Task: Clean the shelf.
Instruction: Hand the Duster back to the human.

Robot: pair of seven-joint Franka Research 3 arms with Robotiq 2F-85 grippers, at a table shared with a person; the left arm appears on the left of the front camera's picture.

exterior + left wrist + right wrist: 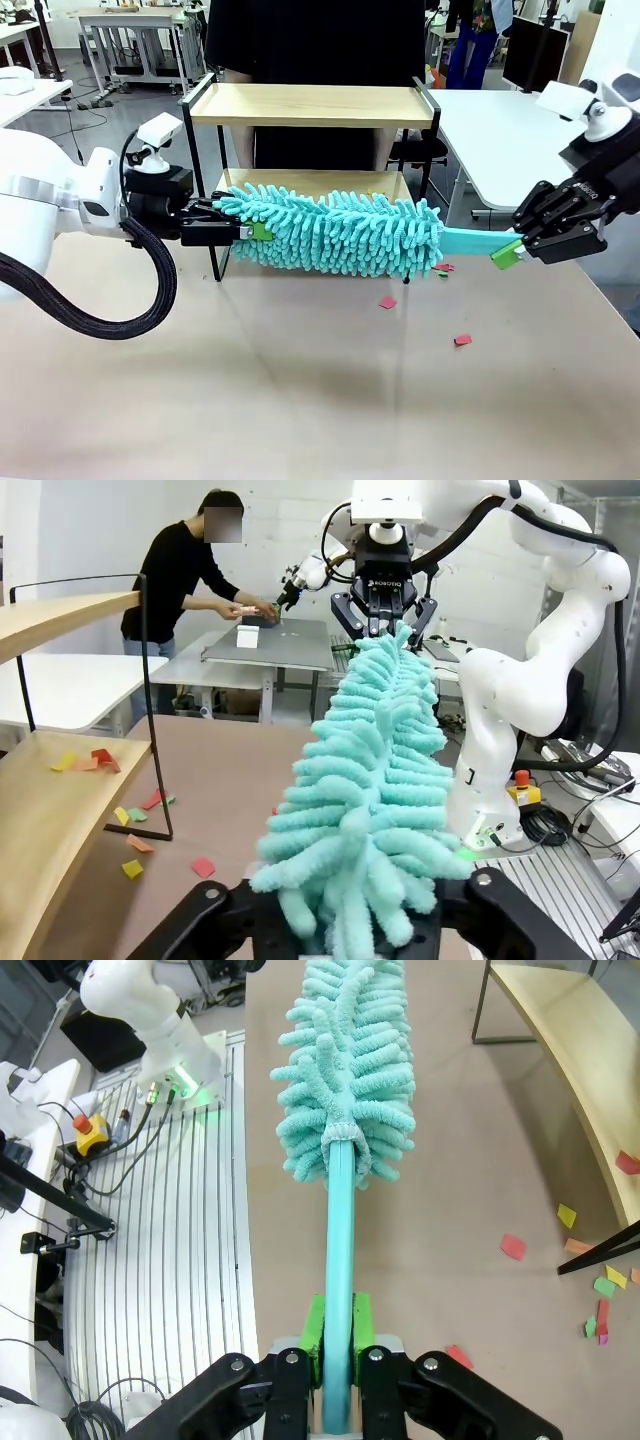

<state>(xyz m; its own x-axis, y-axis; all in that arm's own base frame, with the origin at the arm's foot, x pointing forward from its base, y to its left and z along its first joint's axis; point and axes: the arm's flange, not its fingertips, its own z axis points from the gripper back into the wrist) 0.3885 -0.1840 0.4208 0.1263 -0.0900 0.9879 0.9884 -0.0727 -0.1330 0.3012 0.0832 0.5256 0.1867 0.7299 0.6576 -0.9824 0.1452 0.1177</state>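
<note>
Shelf [312, 104] at the table's far side, just behind the duster [335, 232], which hangs across the front of the lower board between both sets of fingers. From the left wrist, shelf [60, 810] off to the left of the fingers, lower board strewn with paper scraps [95, 760]. From the right wrist, shelf [570, 1040] up and to the right, apart from the fingers, more scraps [600, 1285] by its foot.

Left gripper [245, 230] at the duster's fluffy tip, fingers nearly shut around the tuft [350, 880], pinching it. Right gripper [512, 252] at the opposite end, green pads [312, 1335] pinching the flat teal handle [338, 1260].

Red scraps [388, 302] on the table [300, 400] below the duster, nearer than the shelf's feet. Person standing behind the shelf.
</note>
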